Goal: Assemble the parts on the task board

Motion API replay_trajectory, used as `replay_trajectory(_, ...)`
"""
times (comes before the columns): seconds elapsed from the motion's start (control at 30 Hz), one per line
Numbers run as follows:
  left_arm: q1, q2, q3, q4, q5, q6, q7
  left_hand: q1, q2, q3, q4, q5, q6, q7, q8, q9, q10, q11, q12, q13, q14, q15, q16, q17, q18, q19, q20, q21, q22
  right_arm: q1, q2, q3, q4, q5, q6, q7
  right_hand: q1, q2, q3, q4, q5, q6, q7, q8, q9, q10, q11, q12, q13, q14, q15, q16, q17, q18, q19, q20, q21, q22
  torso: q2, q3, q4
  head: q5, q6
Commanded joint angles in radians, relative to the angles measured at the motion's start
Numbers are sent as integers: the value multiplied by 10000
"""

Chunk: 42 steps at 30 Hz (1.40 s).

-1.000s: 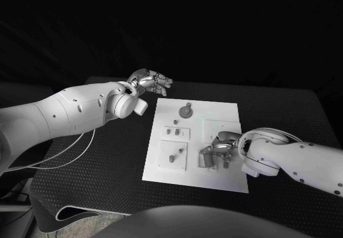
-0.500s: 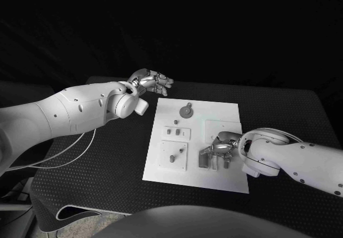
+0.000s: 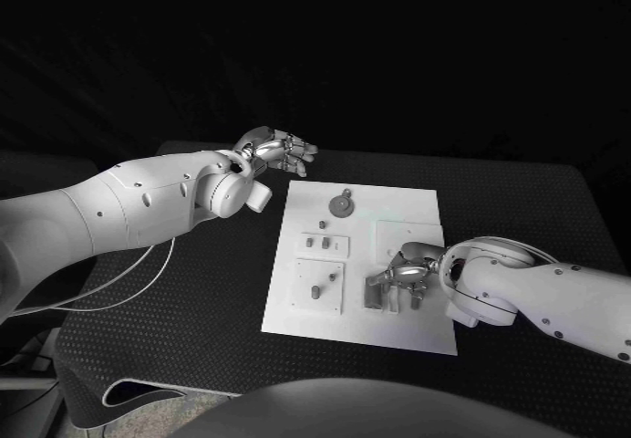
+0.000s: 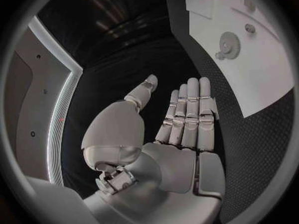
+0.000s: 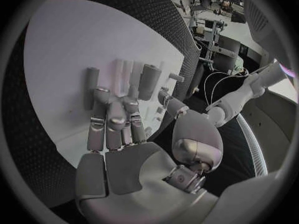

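On the task board [image 3: 294, 301], one gear [image 3: 342, 206], right hand [image 3: 401, 281] fingers held over parts, left hand [image 3: 280, 151] spread, holding nothing.

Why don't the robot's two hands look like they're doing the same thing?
The left hand floats off the task board, over the black table; the right hand is over the board. The left hand's fingers are straight and hold nothing; the right hand's fingers are over parts. Both are silver.

Head camera looks down on the task board [image 3: 357, 265]; both wrist cameras share it close up.
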Motion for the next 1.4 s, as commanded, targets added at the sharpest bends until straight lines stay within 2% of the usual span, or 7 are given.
replay_trajectory(0.03, 16, 5, 6, 2, -13, 128, 80, -89, -1, 11, 25, -51, -57, -15, 68, -15, -62, 6, -2, -9, -18, 79, -52, 13, 112, -60, 24, 21, -10, -88, -165, -78, 123, 75, -77, 911, 362, 13, -1, -291, -44, -216, 83, -74, 11, -93, 45, -1, 0, -50, 44, 48, -21, 135, -77, -8, -1, 203, -7, 8, -3, -26, 2)
replay_trajectory(0.37, 13, -7, 4, -19, -13, 131, 99, -91, 3, 15, 25, -51, -56, -15, 72, -16, -61, 5, 0, -8, -18, 79, -54, 17, 113, -61, 24, 22, -11, 326, -603, -3, 473, -1120, -767, 1744, 1818, -211, -64, -958, -39, -308, 152, -59, 29, -91, 112, 96, -4, 16, 121, 86, -101, 135, 41, 24, 9, 175, -6, 20, -25, -84, 2)
replay_trajectory(0.87, 11, -57, -12, 4, -13, 169, 95, -93, 7, 19, 24, -51, -56, -16, 77, -19, -59, 4, 3, -8, -18, 80, -57, 21, 113, -63, 25, 23, -13, 141, -656, -14, 719, -5088, -934, 3066, 2800, -646, -259, -1237, -38, -50, 79, 152, 141, -103, 55, 151, -31, -53, 86, 84, -156, 135, 20, 70, -20, 191, 1, 10, -16, -138, 2)
replay_trajectory(0.97, 11, -59, -17, 2, -13, 172, 91, -94, 7, 19, 24, -51, -56, -16, 78, -19, -59, 4, 3, -8, -18, 80, -58, 22, 113, -63, 25, 23, -14, -69, -568, -32, 737, -5729, -1027, 3123, 3244, -695, -406, -1382, -36, 463, -167, 732, 729, -21, -161, 260, 1, -65, -75, 95, -178, 135, 24, 102, -21, 190, 1, 12, -13, -136, 2)
replay_trajectory(1.1, 10, -63, -22, 4, -13, 190, 93, -95, 7, 20, 23, -51, -56, -16, 79, -20, -60, 4, 3, -8, -19, 80, -59, 24, 113, -64, 25, 23, -14, -345, -429, -55, 705, -6286, -1270, 3199, 3441, -712, -537, -1328, -29, 570, -397, 1548, 2080, 49, -373, 437, 118, -49, -234, 124, -218, 135, 67, 88, -35, 187, 0, 10, 0, -141, 2)
replay_trajectory(1.2, 9, -72, -25, 11, -13, 205, 92, -96, 8, 20, 23, -51, -57, -16, 80, -20, -61, 4, 3, -8, -19, 81, -60, 25, 113, -65, 26, 23, -15, -540, -341, -59, 682, -6809, -1607, 3259, 3499, -726, -533, -1304, -27, 540, -472, 1786, 2799, 173, -438, 585, 253, -4, -285, 163, -242, 135, 119, 52, -15, 195, 1, 11, 2, -133, 2)
replay_trajectory(1.4, 8, -91, -32, 12, -13, 226, 88, -100, 12, 21, 24, -51, -57, -16, 82, -22, -62, 5, 3, -8, -20, 81, -61, 26, 113, -65, 27, 23, -16, -685, -275, -60, 659, -7344, -2049, 3280, 3551, -720, -505, -1287, -28, 741, -586, 1983, 3414, 1017, -535, 1275, 1029, 177, -330, 240, -137, 135, 229, -5, 36, 197, 0, 6, 4, -124, 2)
